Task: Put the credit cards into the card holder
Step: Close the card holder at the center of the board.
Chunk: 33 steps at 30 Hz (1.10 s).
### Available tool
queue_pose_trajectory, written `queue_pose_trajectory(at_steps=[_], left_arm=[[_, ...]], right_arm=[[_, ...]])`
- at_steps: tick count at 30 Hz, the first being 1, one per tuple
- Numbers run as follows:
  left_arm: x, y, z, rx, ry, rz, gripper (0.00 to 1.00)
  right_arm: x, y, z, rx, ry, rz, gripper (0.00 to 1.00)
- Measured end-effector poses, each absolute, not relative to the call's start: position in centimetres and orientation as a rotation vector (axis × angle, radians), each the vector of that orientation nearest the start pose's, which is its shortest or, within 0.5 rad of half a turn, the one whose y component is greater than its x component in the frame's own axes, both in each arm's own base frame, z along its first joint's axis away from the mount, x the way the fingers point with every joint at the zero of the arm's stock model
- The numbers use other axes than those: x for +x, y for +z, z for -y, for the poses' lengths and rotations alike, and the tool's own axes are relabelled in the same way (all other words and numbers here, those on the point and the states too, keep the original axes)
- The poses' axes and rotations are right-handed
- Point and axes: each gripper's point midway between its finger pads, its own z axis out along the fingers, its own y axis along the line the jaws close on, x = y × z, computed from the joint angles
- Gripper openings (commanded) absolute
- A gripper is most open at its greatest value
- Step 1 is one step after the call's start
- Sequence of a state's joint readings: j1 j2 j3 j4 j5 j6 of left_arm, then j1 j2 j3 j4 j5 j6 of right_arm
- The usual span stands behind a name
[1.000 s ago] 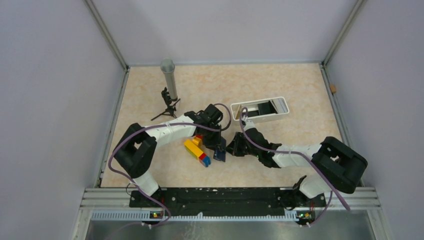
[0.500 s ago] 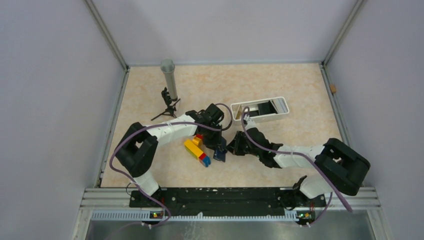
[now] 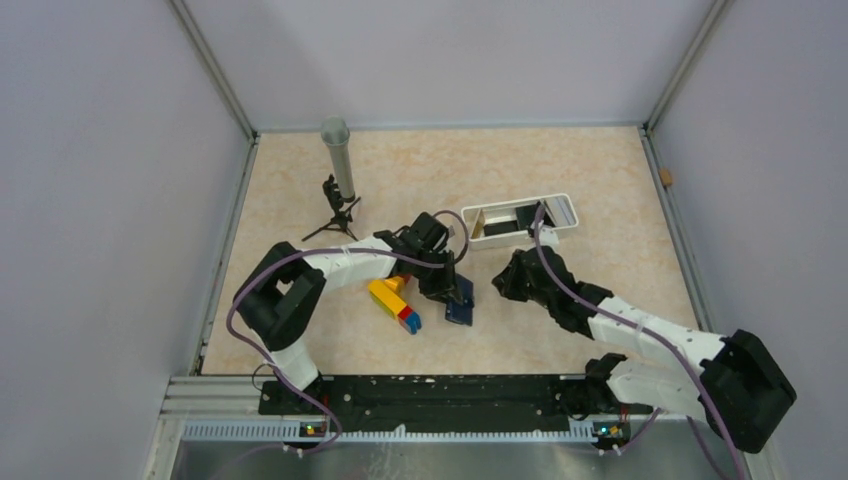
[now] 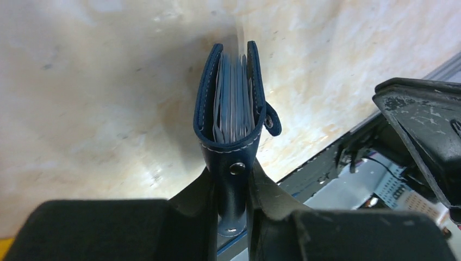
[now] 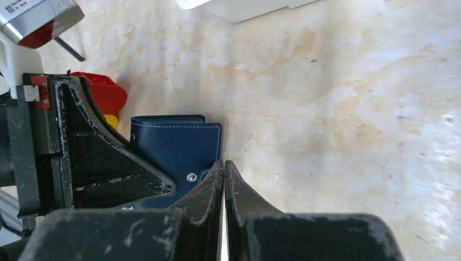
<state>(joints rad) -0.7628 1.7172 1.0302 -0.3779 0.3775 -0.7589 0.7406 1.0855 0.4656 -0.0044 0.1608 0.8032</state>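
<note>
**Holder's gripped by the left, card's up in the tray by your right tool**

Your left tool (image 4: 232, 173) is closed narrow on the snap-flap end of the card holder (image 4: 231, 109). That puts the holder at the centre of the top view, long axis in line with the tool, mouth pointing away and pale slots showing. Your right tool (image 3: 505, 283) is shut tight with nothing visibly in it. It's right of the holder and just below the left end of the white tray (image 3: 560, 228). A yellow-gold credit card (image 3: 478, 222) stands in that end, so the right arm's nearer. The grey one's in the tray's right end. There's open bench (image 3: 600, 180) on the holder's right and toy bricks (image 3: 393, 300) crowding its left, so I'd come in from the right.
</note>
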Motion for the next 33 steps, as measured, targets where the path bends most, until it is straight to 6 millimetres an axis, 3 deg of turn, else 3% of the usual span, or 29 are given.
queue_pose_trajectory(at_steps=[5, 9, 15, 23, 33], left_arm=[[20.8, 4.8, 33.5, 0.130, -0.951, -2.860, 0.54], [21.4, 3.9, 31.9, 0.134, -0.778, -2.868, 0.68], [22.0, 3.6, 30.1, 0.156, -0.629, -2.854, 0.68], [22.4, 4.8, 31.1, 0.185, -0.713, -2.805, 0.65], [21.7, 4.0, 30.9, 0.193, -0.730, -2.820, 0.64]], right_arm=[[22.9, 8.7, -19.5, 0.163, 0.607, -2.285, 0.06], [22.4, 8.7, -19.2, 0.131, 0.578, -2.325, 0.10], [21.6, 8.5, -19.9, 0.071, 0.610, -2.375, 0.22], [21.5, 6.9, -21.8, 0.102, 0.684, -2.440, 0.35], [21.5, 4.3, -23.2, 0.148, 0.667, -2.493, 0.39]])
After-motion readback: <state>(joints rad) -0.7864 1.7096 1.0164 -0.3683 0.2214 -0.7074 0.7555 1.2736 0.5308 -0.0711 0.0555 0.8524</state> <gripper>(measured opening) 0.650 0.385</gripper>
